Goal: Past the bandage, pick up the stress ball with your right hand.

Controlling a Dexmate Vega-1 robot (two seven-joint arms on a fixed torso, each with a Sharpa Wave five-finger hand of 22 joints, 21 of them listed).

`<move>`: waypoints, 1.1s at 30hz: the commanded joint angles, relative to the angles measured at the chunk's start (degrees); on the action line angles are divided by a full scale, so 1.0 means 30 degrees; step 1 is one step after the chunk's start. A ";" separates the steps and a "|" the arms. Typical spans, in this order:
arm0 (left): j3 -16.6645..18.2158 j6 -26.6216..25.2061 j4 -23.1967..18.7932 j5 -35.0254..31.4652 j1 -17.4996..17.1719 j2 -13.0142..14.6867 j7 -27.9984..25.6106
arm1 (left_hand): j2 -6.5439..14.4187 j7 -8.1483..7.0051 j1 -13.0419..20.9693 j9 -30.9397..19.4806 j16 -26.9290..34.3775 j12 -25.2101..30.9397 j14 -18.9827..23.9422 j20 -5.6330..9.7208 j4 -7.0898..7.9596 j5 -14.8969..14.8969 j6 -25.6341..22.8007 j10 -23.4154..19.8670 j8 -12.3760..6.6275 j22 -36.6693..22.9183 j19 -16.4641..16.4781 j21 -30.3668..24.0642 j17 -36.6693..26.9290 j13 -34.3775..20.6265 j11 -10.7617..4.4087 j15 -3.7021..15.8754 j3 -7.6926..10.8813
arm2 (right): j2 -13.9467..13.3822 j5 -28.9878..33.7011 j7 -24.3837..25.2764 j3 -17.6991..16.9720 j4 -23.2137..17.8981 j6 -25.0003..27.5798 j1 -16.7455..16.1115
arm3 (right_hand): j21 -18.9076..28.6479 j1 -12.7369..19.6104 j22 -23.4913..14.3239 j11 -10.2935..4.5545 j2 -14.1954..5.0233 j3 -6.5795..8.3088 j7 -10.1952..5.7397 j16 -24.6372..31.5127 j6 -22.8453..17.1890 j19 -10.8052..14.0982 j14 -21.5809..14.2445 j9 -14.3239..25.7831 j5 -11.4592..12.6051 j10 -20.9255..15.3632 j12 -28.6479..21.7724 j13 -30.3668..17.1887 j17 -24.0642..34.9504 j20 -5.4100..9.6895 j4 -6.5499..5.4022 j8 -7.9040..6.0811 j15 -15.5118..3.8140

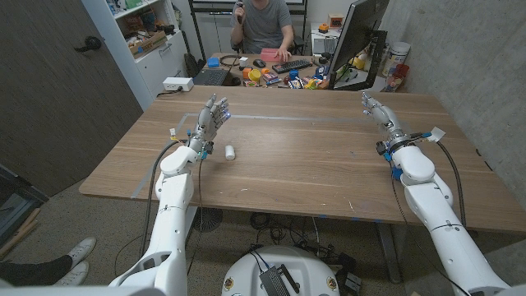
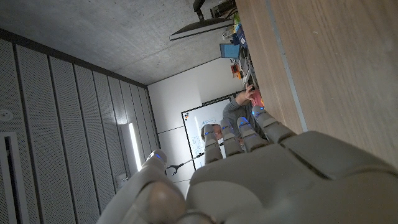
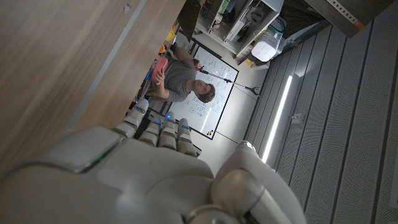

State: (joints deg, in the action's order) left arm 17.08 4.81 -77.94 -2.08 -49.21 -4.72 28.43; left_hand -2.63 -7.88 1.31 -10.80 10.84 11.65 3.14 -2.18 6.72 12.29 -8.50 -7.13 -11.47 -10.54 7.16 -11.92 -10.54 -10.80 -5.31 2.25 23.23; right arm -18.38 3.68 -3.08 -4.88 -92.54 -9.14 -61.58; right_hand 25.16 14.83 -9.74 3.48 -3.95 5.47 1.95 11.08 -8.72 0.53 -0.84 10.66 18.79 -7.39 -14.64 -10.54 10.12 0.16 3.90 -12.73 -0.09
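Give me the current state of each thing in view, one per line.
Small white bandage roll: lying on the wooden table, near the left robot hand, untouched.
Left robot hand: raised, fingers apart, holding nothing.
Right robot hand: fingers extended, holding nothing.
Stress ball: cannot spot it on the table.

Bright even light, sharp frames
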 commanded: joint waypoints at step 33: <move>0.1631 -0.0878 -0.0395 -0.1213 0.0334 -0.1404 0.3038 | 0.0053 0.0182 -0.0049 -0.0073 0.0061 0.0100 0.0005 0.0054 0.0042 0.0026 -0.0112 -0.0261 -0.0027 -0.0107 0.0148 -0.0114 -0.0045 -0.0053 0.0181 0.0143 -0.0064 | -0.0490 1.9779 0.4086 -0.0560 -0.7698 0.9389 -0.9547 | -0.0396 0.3086 -0.0195 -0.0312 0.0876 0.0028 -0.0122 0.0002 -0.1180 0.3894 -0.1731 0.0052 0.1543 -0.0572 0.0506 -0.0052 0.0066 0.0281 0.1621 0.0269 -0.0748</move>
State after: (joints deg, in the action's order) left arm 21.12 3.02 -80.24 -5.31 -48.91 -8.68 36.78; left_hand -2.63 -7.77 1.31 -10.79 10.84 11.65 3.13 -2.17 6.72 12.29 -8.60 -7.43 -11.47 -10.53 7.16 -11.91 -10.53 -10.80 -5.01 2.25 23.23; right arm -20.31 51.31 8.64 -9.79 -112.77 10.78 -85.10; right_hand 23.94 23.49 -10.02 1.56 -1.60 6.03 1.94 10.80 -12.75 11.46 -5.34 10.67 22.97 -9.26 -13.30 -10.53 10.02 1.62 8.71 -12.25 -2.06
